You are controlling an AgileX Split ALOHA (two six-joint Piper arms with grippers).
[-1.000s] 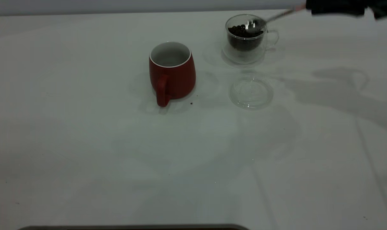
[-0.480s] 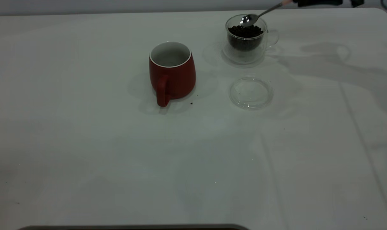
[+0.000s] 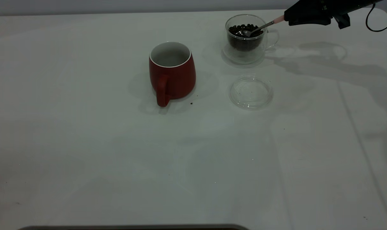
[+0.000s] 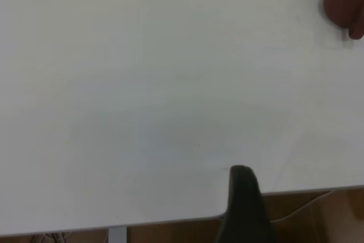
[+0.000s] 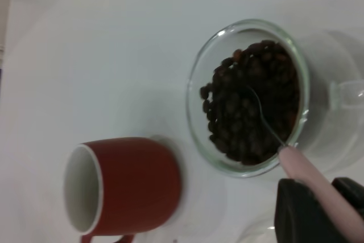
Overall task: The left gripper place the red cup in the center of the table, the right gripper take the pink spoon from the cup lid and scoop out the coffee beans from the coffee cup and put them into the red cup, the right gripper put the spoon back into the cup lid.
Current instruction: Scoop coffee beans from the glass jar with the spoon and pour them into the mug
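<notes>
The red cup (image 3: 172, 72) stands upright near the table's (image 3: 85, 143) middle, its inside white and empty; it also shows in the right wrist view (image 5: 122, 186) and at the edge of the left wrist view (image 4: 346, 1). The coffee cup (image 3: 246, 38) stands at the back right with coffee beans (image 3: 244, 30) heaped inside. My right gripper (image 3: 291, 18) is shut on the pink spoon's handle (image 5: 310, 177); the spoon's bowl (image 3: 247, 32) is dipped into the beans (image 5: 250, 109). The cup lid (image 3: 251, 92) lies empty in front of the coffee cup. One left finger (image 4: 243, 203) hangs over the table's edge.
A few dark specks lie on the table by the red cup (image 3: 191, 103). The table's edge and the wooden floor below it (image 4: 318, 220) show in the left wrist view. A dark strip (image 3: 132, 227) runs along the near edge.
My right gripper held the spoon above the beans, then came down and forward, and the spoon's bowl now sits in the beans. The cups and lid have not moved.
</notes>
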